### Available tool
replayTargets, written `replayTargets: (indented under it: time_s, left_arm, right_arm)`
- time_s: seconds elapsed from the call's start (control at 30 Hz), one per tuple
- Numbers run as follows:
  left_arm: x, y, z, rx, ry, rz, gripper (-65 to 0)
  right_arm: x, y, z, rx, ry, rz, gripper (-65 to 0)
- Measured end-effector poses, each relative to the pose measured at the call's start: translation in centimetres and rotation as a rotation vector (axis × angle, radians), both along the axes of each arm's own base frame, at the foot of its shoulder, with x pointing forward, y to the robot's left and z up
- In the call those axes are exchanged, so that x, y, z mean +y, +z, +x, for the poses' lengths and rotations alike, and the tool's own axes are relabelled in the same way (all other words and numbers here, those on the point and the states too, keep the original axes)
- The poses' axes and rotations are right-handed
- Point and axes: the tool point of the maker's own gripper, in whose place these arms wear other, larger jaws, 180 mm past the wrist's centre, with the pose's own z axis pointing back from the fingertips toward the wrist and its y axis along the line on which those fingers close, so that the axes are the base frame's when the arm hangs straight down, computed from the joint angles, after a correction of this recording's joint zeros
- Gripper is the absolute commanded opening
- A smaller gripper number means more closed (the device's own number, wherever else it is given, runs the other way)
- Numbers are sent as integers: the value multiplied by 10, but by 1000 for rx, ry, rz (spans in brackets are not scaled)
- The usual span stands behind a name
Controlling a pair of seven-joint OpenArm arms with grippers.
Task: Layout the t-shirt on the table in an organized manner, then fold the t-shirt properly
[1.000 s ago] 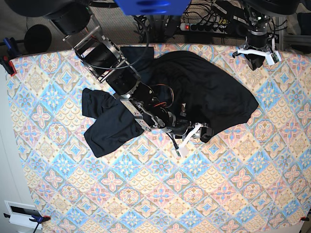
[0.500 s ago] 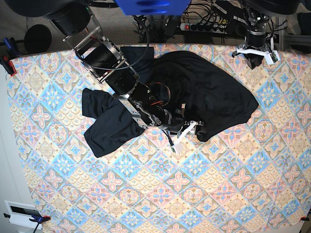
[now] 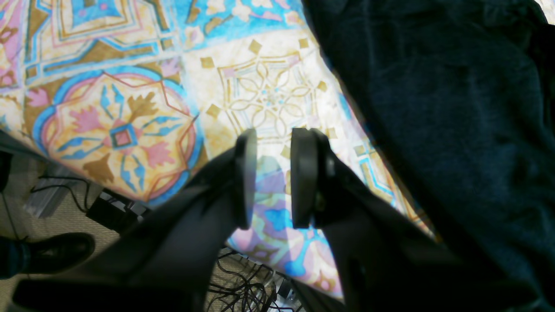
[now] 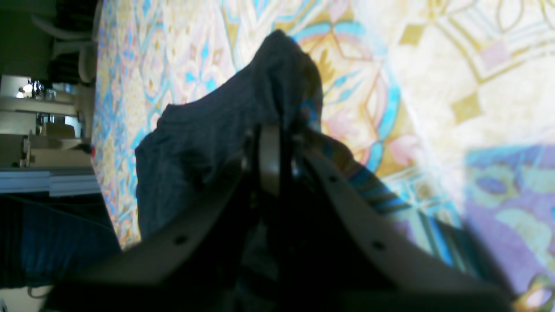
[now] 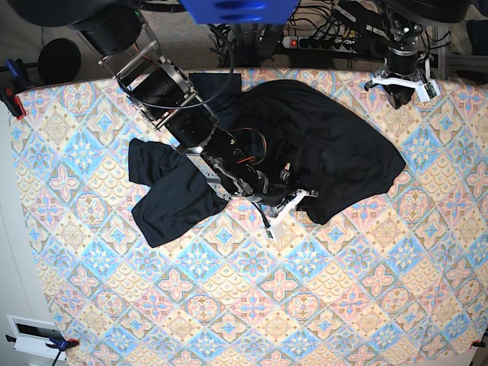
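Shirt (image 5: 320, 152) lies rumpled on the bench (image 5: 366, 290), its middle hidden beneath the right arm. Right claw (image 4: 277, 143) is clamped on a fold (blurred); left claw (image 3: 271, 177) hangs slightly parted, empty, at the bench's edge.

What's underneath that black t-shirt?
The t-shirt lies crumpled on the table, whose patterned cloth shows all around it. Whatever is under the fabric is covered; the right gripper pinches one fold.

**Black shirt on pastel tiles**

The t-shirt (image 5: 320, 152) is plain solid black, unprinted. The bench (image 5: 305, 305) carries a tiled pattern of blue, pink, peach and cream diamond medallions. The left hand (image 3: 271, 177) has matte black fingers; the right hand (image 4: 271, 156) shows the same.
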Motion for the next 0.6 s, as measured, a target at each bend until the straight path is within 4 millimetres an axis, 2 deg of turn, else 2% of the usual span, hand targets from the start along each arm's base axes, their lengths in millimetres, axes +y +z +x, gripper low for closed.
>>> replayTargets:
  time_s: [0.1,0.23,0.3,0.4,0.53,0.6]
  left_arm:
    - [0,3,8,-23,5,-11,-515]
    - [-2,9,20,-91,56,-153,-515]
    - [17,16,22,-125,147,-227,-515]
    - [49,16,21,-148,265,-326,-515]
    - [63,2,16,-86,319,-480,-513]
    - [76,-2,11,-73,354,-488,-512]
  right_arm:
    - [1,-1,-1,-2,5,-4,-650]
    - [8,-7,-13,-31,72,-52,-650]
    - [12,-9,-19,-41,104,-66,-650]
    - [16,-12,-26,-53,140,-80,-650]
    - [22,-13,-34,-77,183,-98,-650]
    - [23,-15,-37,-75,195,-103,-650]
